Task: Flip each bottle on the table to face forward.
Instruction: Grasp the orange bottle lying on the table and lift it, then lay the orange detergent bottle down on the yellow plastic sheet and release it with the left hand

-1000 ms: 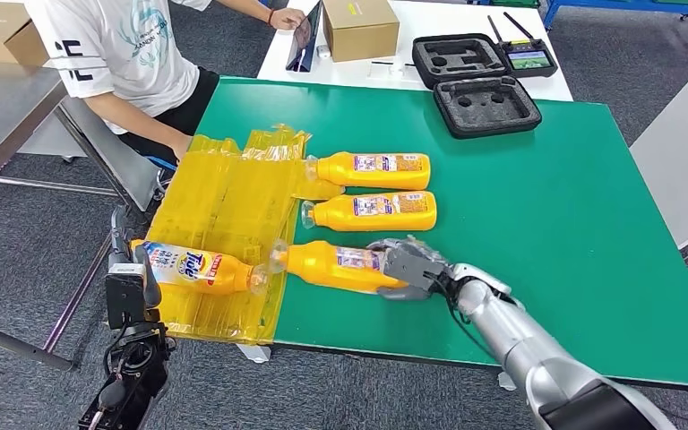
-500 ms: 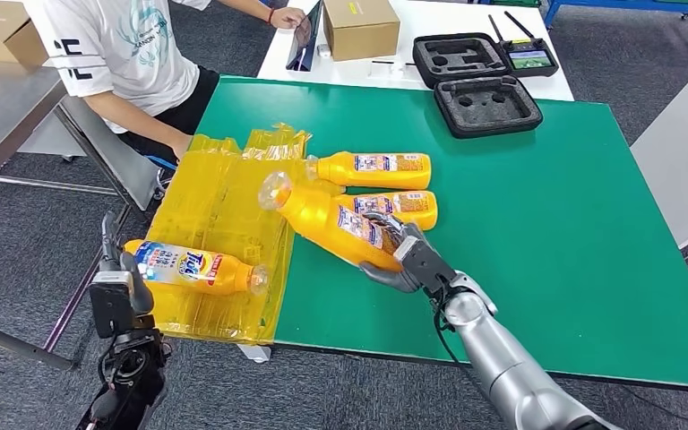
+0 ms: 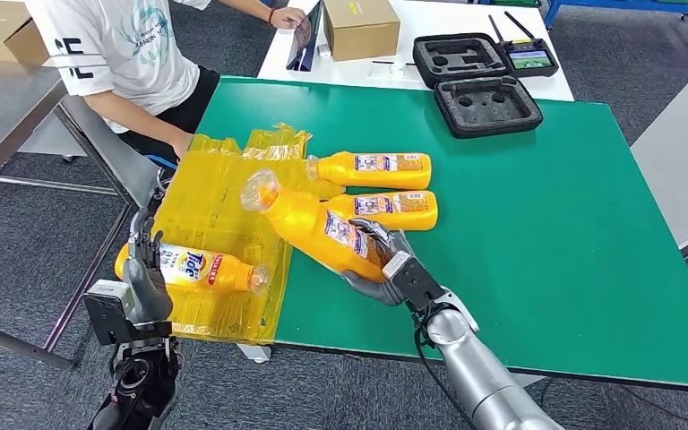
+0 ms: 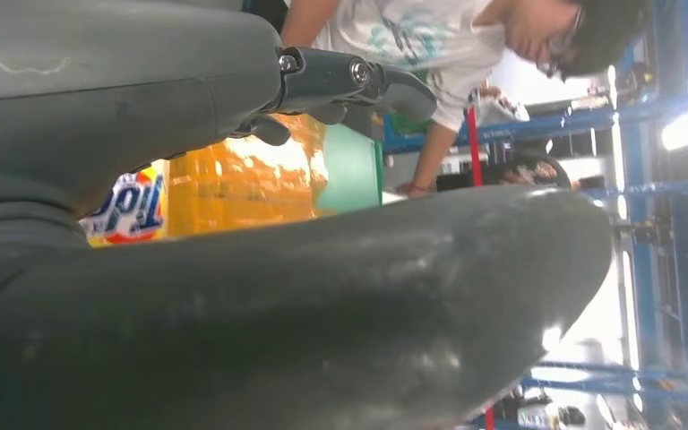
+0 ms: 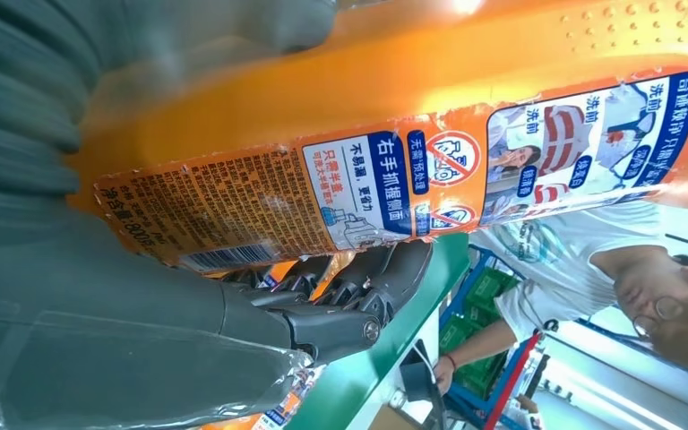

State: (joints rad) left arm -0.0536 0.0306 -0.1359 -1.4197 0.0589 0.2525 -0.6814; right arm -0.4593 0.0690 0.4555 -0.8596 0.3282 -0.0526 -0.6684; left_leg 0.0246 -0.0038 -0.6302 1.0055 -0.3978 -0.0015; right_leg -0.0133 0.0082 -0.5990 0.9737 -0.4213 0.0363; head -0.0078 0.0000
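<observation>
**Right hand holding a tilted bottle above the desk**

Your right hand (image 3: 383, 265) gripped the lower body of one orange bottle (image 3: 318, 231), fingers wrapped around it. The bottle was raised off the green desk (image 3: 546, 233) and tilted, its clear cap end pointing up and toward the yellow sheet (image 3: 224, 206). In the right wrist view the same bottle (image 5: 466, 152) showed its back label, with a barcode and small print, and the fingers (image 5: 358, 287) curled under it.

Two more orange bottles lay on their sides on the desk beyond the held one. The far bottle (image 3: 372, 168) and the middle bottle (image 3: 394, 208) both pointed their caps toward the yellow sheet, back labels up. The middle bottle was partly hidden behind the held bottle.

A fourth bottle (image 3: 199, 267) lay on the yellow sheet near the desk's front left corner, its front label with blue lettering facing up.

Your left hand (image 3: 143, 278) was over the base end of that fourth bottle, fingers upright. It did not hold the bottle, but you could not tell whether it touched it.

A person in a white shirt (image 3: 121, 49) sat at the far left of the desk. An open black foam case (image 3: 484, 103) lay at the far edge.
</observation>
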